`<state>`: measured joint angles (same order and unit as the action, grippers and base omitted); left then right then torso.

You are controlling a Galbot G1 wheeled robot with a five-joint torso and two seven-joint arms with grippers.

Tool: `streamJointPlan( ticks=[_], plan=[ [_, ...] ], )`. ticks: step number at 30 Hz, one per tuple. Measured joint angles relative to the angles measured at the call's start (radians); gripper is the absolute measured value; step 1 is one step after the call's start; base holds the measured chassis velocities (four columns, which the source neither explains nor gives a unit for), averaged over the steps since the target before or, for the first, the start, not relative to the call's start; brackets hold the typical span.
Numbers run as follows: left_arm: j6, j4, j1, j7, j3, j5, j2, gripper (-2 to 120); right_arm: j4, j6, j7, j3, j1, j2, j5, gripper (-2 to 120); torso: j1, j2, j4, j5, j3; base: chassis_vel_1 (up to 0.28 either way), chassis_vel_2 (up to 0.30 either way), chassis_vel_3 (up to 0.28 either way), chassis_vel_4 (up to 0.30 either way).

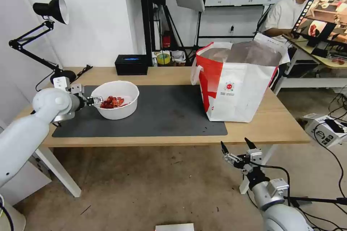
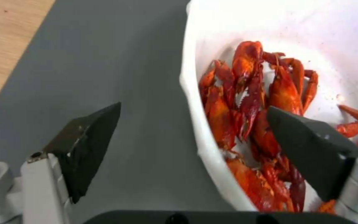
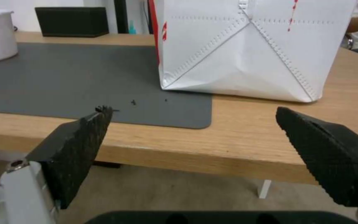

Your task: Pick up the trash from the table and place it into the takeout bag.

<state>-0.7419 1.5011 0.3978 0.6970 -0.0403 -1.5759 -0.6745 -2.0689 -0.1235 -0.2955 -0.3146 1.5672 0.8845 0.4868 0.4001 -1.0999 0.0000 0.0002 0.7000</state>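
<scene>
Now straddling rim of white round bowl point(image 1: 117, 98) of red shellfish shells point(image 2: 253, 102): left gripper point(image 1: 94, 100), fingers spread wide, one inside, one outside over dark grey rectangular mat point(image 1: 162, 110). Well right of bowl, on mat's right end: boxy red-and-white takeout bag point(image 1: 236, 86). In front of light-wood table point(image 1: 274, 130) edge near bag: right gripper point(image 1: 236, 148), parted wide.

Head high, facing table point(image 1: 253, 130); wrists far apart, only left over mat point(image 3: 84, 77).

White wall point(image 1: 101, 14), black desk lamp point(image 1: 54, 9), perhaps concrete floor point(image 1: 144, 187)
</scene>
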Motion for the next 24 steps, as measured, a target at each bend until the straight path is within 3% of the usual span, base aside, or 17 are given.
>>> streamJointPlan(
  ticks=[6,7,11,24],
  plan=[
    [0.001,-0.017,-0.035,0.041,-0.031,-0.076,-0.011,69,0.000,0.000,0.000,0.000,0.000,0.000,0.000,100,0.000,0.000,-0.0001,-0.0001,0.000,0.000,0.000,0.000,0.000],
    [0.001,-0.017,-0.035,0.041,-0.031,-0.076,-0.011,69,0.000,0.000,0.000,0.000,0.000,0.000,0.000,100,0.000,0.000,-0.0001,-0.0001,0.000,0.000,0.000,0.000,0.000],
    [0.003,-0.009,-0.036,0.045,-0.041,-0.102,0.006,47,0.000,0.000,0.000,0.000,0.000,0.000,0.000,100,0.000,0.000,0.0002,-0.0001,0.000,0.000,0.000,0.000,0.000],
    [0.005,-0.009,-0.027,0.036,-0.040,-0.126,0.011,5,0.000,0.000,0.000,0.000,0.000,0.000,0.000,100,0.000,0.000,0.0001,-0.0002,0.000,0.000,0.000,0.000,0.000]
  ],
)
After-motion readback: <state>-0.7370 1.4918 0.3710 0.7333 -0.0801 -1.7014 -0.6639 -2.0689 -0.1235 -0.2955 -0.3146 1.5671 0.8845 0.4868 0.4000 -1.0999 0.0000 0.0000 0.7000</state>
